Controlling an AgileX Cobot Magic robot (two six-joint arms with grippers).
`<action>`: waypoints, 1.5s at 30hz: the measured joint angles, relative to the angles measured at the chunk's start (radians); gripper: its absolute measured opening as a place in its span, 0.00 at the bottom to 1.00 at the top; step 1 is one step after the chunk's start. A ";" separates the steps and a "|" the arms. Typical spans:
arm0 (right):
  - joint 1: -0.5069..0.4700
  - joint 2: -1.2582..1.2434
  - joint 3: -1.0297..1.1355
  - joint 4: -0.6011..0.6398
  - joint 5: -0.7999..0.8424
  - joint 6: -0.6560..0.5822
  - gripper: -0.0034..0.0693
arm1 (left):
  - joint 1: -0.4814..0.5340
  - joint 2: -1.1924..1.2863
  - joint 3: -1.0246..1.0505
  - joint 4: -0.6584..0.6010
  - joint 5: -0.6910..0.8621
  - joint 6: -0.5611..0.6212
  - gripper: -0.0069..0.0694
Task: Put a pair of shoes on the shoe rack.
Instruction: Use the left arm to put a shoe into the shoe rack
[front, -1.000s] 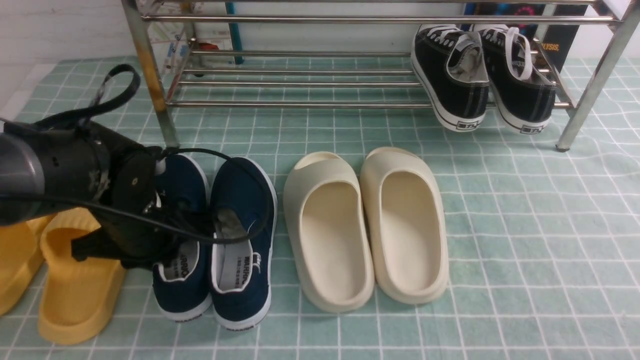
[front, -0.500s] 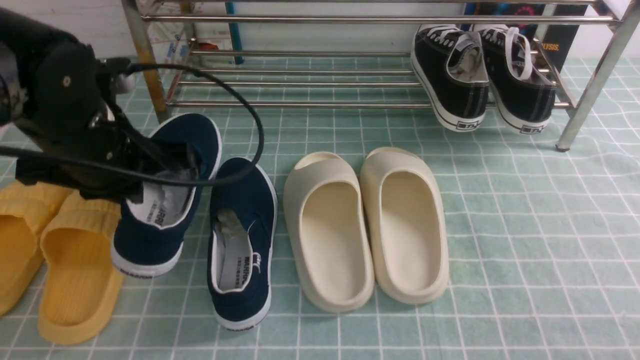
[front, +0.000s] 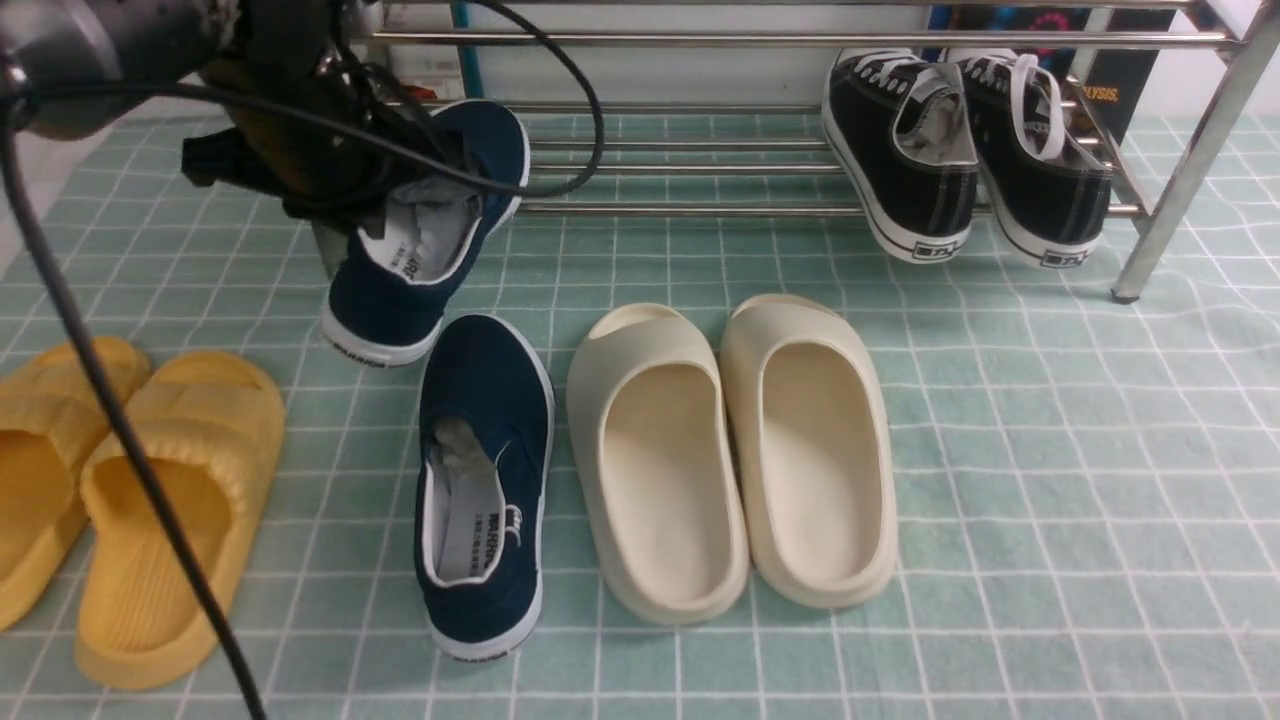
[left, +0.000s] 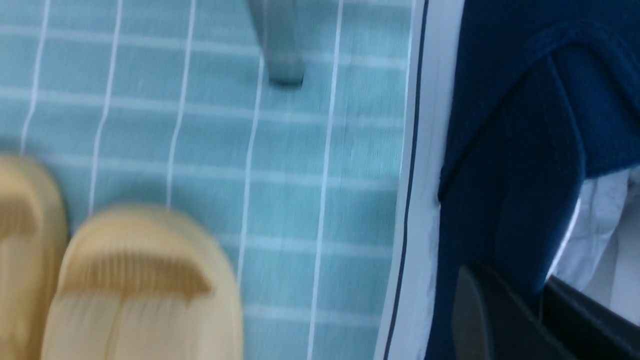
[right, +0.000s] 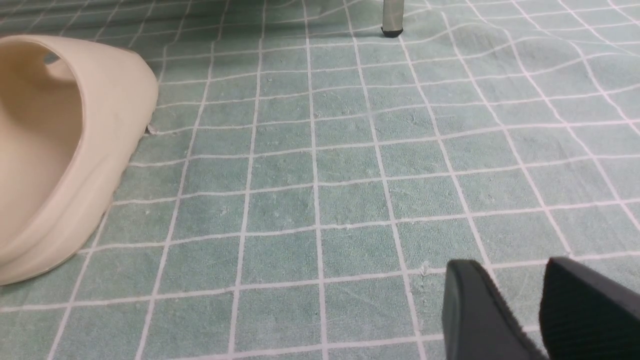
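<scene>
Front: on left arm, lifted navy shoe tilted heel-down, toe at shoe rack lower bars, left end; second navy shoe flat on desk, just beside cream slides | Left wrist: left fingers clamped on lifted navy shoe's side wall | Right wrist: right fingers part open, empty, above desk
</scene>
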 joint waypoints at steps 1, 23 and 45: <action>0.000 0.000 0.000 0.000 0.000 0.000 0.37 | 0.000 0.027 -0.034 0.001 0.000 0.001 0.12; 0.000 0.000 0.000 0.000 0.000 0.000 0.38 | 0.001 0.345 -0.412 0.112 -0.037 -0.105 0.12; 0.000 0.000 0.000 0.000 0.000 0.000 0.38 | 0.001 0.350 -0.431 0.120 -0.053 -0.234 0.12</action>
